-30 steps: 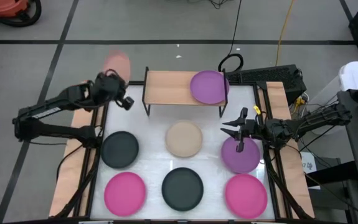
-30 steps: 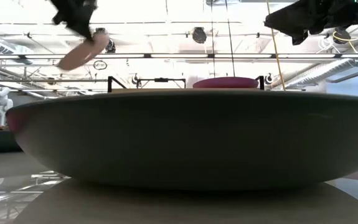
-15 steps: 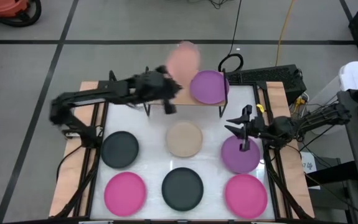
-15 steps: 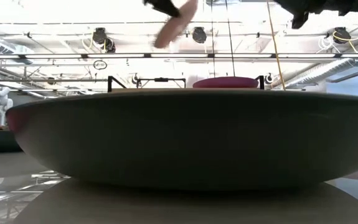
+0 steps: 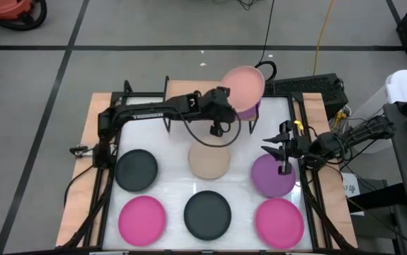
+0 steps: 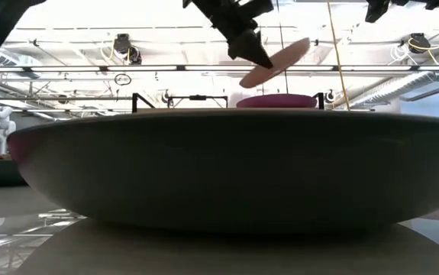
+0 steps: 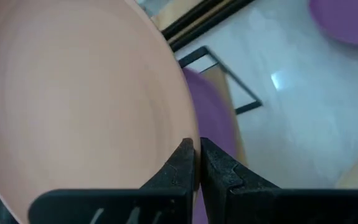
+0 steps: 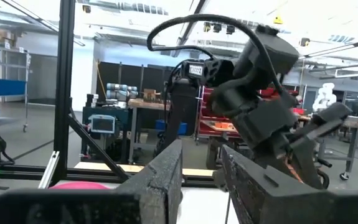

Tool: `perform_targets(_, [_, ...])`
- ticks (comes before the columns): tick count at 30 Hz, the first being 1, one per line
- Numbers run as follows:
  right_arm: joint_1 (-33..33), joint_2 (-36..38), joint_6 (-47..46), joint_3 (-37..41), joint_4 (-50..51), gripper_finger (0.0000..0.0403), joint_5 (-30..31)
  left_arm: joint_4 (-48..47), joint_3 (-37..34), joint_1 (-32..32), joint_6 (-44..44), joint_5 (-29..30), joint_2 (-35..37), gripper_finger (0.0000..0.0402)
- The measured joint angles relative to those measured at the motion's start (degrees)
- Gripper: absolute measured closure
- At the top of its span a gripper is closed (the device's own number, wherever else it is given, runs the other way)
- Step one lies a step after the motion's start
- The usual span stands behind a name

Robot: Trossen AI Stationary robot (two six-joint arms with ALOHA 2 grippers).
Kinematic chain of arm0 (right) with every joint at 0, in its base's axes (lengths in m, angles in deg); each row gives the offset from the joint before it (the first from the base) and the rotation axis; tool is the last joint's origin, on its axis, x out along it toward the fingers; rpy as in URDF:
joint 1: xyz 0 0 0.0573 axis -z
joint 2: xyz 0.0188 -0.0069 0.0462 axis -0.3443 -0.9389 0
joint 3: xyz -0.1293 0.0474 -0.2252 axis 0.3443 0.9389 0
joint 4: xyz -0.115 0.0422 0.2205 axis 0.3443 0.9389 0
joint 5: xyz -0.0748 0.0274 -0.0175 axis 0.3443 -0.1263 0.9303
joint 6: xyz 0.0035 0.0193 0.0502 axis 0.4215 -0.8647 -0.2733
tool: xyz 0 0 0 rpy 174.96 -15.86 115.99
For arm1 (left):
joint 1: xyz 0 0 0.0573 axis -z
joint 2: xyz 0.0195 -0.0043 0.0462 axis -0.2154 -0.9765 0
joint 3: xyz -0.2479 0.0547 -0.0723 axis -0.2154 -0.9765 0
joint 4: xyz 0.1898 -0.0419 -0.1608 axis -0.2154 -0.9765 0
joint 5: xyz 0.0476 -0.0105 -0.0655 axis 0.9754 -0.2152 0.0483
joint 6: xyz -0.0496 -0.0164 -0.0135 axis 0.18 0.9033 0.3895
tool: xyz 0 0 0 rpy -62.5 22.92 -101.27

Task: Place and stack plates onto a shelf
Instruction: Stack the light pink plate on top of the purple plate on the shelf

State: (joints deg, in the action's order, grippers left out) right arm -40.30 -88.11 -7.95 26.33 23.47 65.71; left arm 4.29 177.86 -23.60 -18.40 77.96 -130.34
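Observation:
My left gripper (image 5: 224, 101) is shut on a light pink plate (image 5: 243, 86) and holds it in the air over the right end of the wooden shelf (image 5: 185, 99). A purple plate (image 5: 254, 111) lies on the shelf under it, mostly hidden. In the low view the pink plate (image 6: 280, 59) is tilted above the purple plate (image 6: 276, 101). My right gripper (image 5: 281, 147) is open and empty, above the far edge of a purple plate (image 5: 272, 178) on the table. My left gripper pinches the light pink plate's rim (image 7: 180, 127) between its two fingers, on the plate's left near side. The fingers come from the table's left. The plate is lifted clear and tilted, its free edge (image 6: 303, 44) higher than the held edge.
On the white tabletop lie a dark grey plate (image 5: 136, 170), a beige plate (image 5: 209, 159), two hot pink plates (image 5: 141, 218) (image 5: 279, 221) and another dark grey plate (image 5: 207, 214), which fills the low view's foreground (image 6: 219, 168). The shelf's left half is bare.
My left gripper has swung the light pink plate from beyond the table's far left corner toward the right, along the shelf, to above the purple plate on the shelf. The plate has stayed lifted and tilted. My right gripper has drifted slightly toward the right edge.

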Motion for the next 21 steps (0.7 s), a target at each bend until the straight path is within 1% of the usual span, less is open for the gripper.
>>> perform_targets(5, [0.0,0.0,0.0,0.0,0.4,0.0305,0.0,0.1,0.0,-0.8,-2.4,-2.4,-2.2,0.0391])
perform_targets(11, [0.0,0.0,-0.1,0.0,0.5,0.0305,0.0,0.5,-0.2,-3.1,0.7,-6.4,-2.4,0.0391])
perform_targets(14, [0.0,0.0,-0.1,0.0,0.9,0.0305,0.0,-0.8,-0.2,-4.4,3.0,-6.9,-2.4,0.0391])
perform_targets(21, [0.0,0.0,-0.1,0.0,1.0,0.0305,0.0,-2.4,-0.2,-5.7,4.5,-8.9,-3.2,0.0391])
